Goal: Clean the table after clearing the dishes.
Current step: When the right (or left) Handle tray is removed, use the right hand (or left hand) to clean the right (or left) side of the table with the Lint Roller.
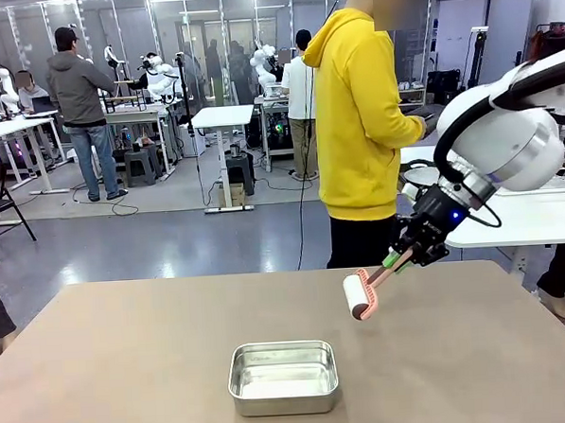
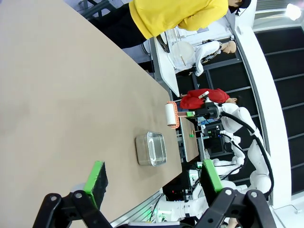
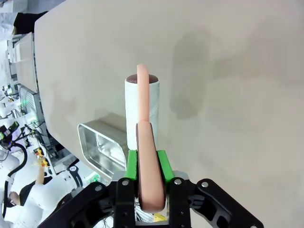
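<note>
A lint roller [image 1: 356, 298] with a white roll and a pink handle hangs just above the far right part of the tan table [image 1: 129, 352]. My right gripper [image 1: 405, 255] is shut on its handle. In the right wrist view, the green pads of the right gripper [image 3: 146, 159] clamp the pink handle, and the roll [image 3: 133, 111] points down at the table [image 3: 228, 71]. My left gripper [image 2: 153, 175] is open with nothing between its fingers, high over the table [image 2: 61, 95]. A white plate [image 2: 183, 51] lies on a side table behind the person.
A small steel pan [image 1: 283, 375] sits near the table's front middle, also seen as the pan [image 2: 151, 148] and the pan [image 3: 97, 142]. A person in a yellow hoodie [image 1: 358, 122] stands at the far edge. A white side table [image 1: 520, 218] is at the right.
</note>
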You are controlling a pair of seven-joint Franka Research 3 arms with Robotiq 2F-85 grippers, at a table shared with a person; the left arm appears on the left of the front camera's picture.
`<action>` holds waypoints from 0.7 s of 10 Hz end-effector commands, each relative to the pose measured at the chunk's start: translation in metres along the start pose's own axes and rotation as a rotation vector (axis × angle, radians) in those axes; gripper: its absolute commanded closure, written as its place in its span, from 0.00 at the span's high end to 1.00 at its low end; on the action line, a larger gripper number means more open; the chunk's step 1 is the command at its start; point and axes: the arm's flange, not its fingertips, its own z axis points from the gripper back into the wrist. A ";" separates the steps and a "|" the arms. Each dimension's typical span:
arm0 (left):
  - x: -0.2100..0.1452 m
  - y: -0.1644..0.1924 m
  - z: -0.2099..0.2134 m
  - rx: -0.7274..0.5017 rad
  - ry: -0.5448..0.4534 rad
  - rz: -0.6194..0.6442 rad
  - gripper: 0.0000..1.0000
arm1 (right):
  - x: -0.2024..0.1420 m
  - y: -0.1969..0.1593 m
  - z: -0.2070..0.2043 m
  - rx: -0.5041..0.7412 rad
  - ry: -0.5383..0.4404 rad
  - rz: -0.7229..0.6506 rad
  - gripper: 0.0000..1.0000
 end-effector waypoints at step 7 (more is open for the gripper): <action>0.000 -0.005 0.003 -0.007 -0.005 0.017 1.00 | 0.040 -0.019 -0.052 0.063 0.008 0.004 0.22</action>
